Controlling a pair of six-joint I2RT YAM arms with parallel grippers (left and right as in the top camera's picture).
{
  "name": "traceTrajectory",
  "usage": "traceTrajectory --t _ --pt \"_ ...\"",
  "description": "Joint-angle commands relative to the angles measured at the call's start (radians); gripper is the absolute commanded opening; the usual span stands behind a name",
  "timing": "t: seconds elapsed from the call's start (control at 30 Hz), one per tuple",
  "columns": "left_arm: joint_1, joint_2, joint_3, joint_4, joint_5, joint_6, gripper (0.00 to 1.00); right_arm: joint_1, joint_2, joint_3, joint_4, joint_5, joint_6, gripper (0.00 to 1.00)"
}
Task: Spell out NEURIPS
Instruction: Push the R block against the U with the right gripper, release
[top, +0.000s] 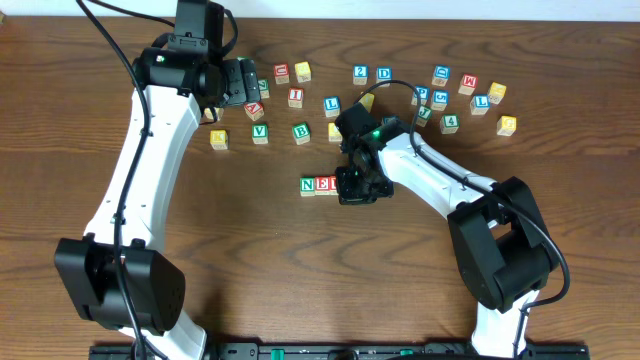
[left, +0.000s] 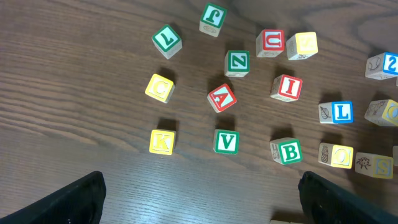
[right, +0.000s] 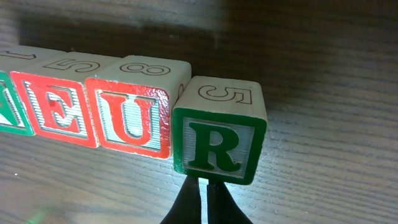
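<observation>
A row of cubes reads N (right: 9, 115), red E (right: 59, 112), red U (right: 130, 115). A green R cube (right: 217, 134) stands at the row's right end, turned slightly and touching the U cube's corner. My right gripper (right: 206, 183) is shut with nothing between its fingers, and its tips press on the R cube's front lower edge. From overhead the row (top: 320, 185) lies mid-table, with the right gripper (top: 357, 185) covering its right end. My left gripper (left: 202, 208) hangs wide open above bare wood near the loose cubes, among them a red I cube (left: 286, 88).
Loose cubes lie spread out under the left wrist: green V (left: 226, 142), green B (left: 286, 151), red A (left: 222, 98), yellow K (left: 161, 142), blue L (left: 339, 112), a second red U (left: 272, 43). More cubes (top: 450, 95) are scattered at the back right.
</observation>
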Motion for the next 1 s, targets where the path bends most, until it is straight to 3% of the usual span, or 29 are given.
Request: traceTrajectory --t 0.0,0.67,0.97 --pt "0.003 0.005 -0.007 0.002 -0.013 0.014 0.98 -0.004 0.013 0.013 0.008 0.009 -0.018 0.01" --pt "0.003 0.005 -0.007 0.002 -0.013 0.013 0.98 -0.005 0.011 0.018 0.018 0.001 -0.035 0.01" --pt "0.003 0.005 -0.007 0.002 -0.013 0.013 0.98 -0.037 -0.043 0.167 -0.055 -0.006 -0.104 0.02"
